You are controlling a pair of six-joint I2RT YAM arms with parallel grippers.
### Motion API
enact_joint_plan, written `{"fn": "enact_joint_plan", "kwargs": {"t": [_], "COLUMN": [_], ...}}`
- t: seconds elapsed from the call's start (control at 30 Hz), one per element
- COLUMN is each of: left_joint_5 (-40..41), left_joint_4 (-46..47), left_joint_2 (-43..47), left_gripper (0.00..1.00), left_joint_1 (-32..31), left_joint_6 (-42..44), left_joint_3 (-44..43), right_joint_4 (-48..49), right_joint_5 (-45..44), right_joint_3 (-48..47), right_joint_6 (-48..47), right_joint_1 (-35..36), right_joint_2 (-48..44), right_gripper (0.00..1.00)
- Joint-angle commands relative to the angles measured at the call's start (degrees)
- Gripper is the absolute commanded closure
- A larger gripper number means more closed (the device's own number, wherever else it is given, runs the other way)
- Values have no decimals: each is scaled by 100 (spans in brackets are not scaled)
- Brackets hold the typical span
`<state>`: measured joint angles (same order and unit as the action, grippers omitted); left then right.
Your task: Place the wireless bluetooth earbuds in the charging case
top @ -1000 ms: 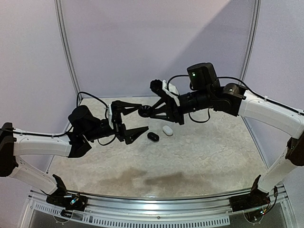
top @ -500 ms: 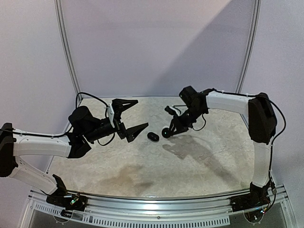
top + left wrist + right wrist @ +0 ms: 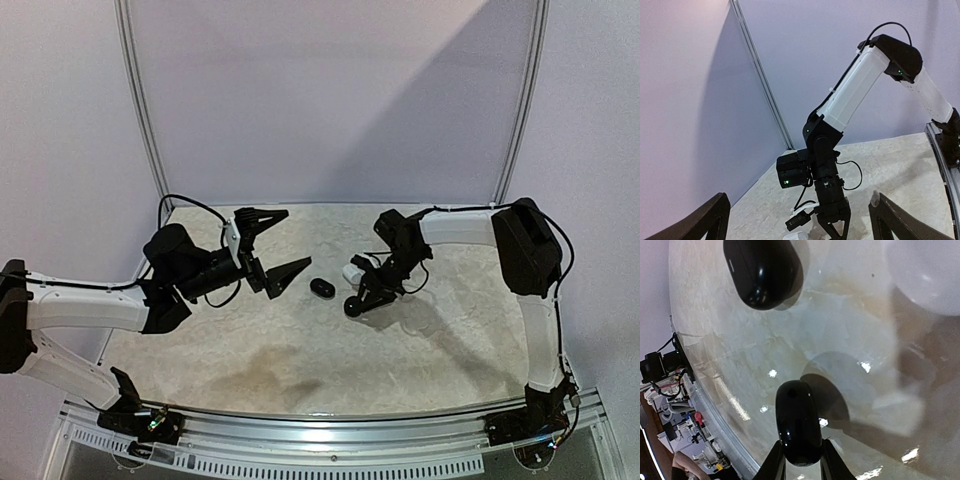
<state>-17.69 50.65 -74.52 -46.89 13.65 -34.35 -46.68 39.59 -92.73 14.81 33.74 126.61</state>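
A glossy black, pill-shaped charging case is pinched by its end in the narrow jaws of the right gripper, down close to the pale, marbled bench. Just beside it lie another smooth black case and a rounded white case. The left gripper hovers nearby, jaws spread wide.

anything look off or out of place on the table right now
Nothing looks spilled or damaged. A black case and a white case lie near each other on the table; the right gripper pinches what looks like a second black case on edge beside them. The left gripper hangs open, empty. No loose earbuds show.
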Motion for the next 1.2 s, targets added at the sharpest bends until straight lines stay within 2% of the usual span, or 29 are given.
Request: {"fn": "enact_joint_plan", "kwargs": {"t": [0.0, 0.1, 0.13, 0.2, 0.23, 0.27, 0.43, 0.53, 0.6, 0.67, 0.77, 0.83, 0.9, 1.0, 1.1, 1.17], "left_joint_5": [162, 247, 279, 429, 552, 769, 1974, 2991, 3491, 3876, 4317, 4515, 4578, 4513, 4282, 4113], "left_joint_4": [-110, -110, -119, -137, -155, -177, -415, -688, -944, -1187, -1583, -2058, -2398, -2430, -2548, -2265], "left_joint_2": [104, 126, 128, 137, 154, 161, 260, 386, 485, 574, 693, 814, 926, 1047, 1178, 1281], "left_gripper": [1, 1, 1, 1, 1, 1, 1, 1, 1, 1, 1, 1, 1, 1, 1, 1], "left_joint_1": [-83, -83, -83, -92, -92, -92, -101, -86, -28, 124, 466, 773, 1109, 1667, 2392, 2720], "left_joint_6": [-74, -95, -92, -103, -134, -184, -395, -593, -662, -818, -1167, -1482, -1691, -1648, -2160, -1825], "left_joint_3": [110, 133, 138, 164, 177, 190, 295, 393, 456, 560, 728, 788, 873, 1038, 1055, 1145], "right_joint_4": [-24, -132, -234, -459, -546, -603, -573, 260, 1268, 2631, 4093, 4678, 5279, 6427, 7478, 7946], "right_joint_5": [-146, -300, -424, -722, -847, -948, -1582, -2721, -3656, -4334, -4804, -4937, -5483, -6040, -6358, -6566], "right_joint_3": [-83, -146, -201, -331, -394, -436, -566, -228, 492, 1815, 3370, 4126, 4800, 5802, 6577, 6957], "right_joint_6": [5, -16, -46, -138, -200, -231, -306, -372, -366, -343, -73, 105, 34, -396, -695, -786], "right_joint_1": [-99, -142, -149, -164, -189, -223, -487, -610, -763, -1111, -1969, -2476, -2736, -2809, -2828, -2857], "right_joint_2": [140, 160, 162, 149, 126, 62, -513, -1359, -2209, -3048, -4227, -4699, -5001, -5369, -5577, -5700], "right_gripper": [73, 64, 57, 30, 13, 3, 1, 1, 1, 1, 1, 1, 1, 1, 1, 1]}}
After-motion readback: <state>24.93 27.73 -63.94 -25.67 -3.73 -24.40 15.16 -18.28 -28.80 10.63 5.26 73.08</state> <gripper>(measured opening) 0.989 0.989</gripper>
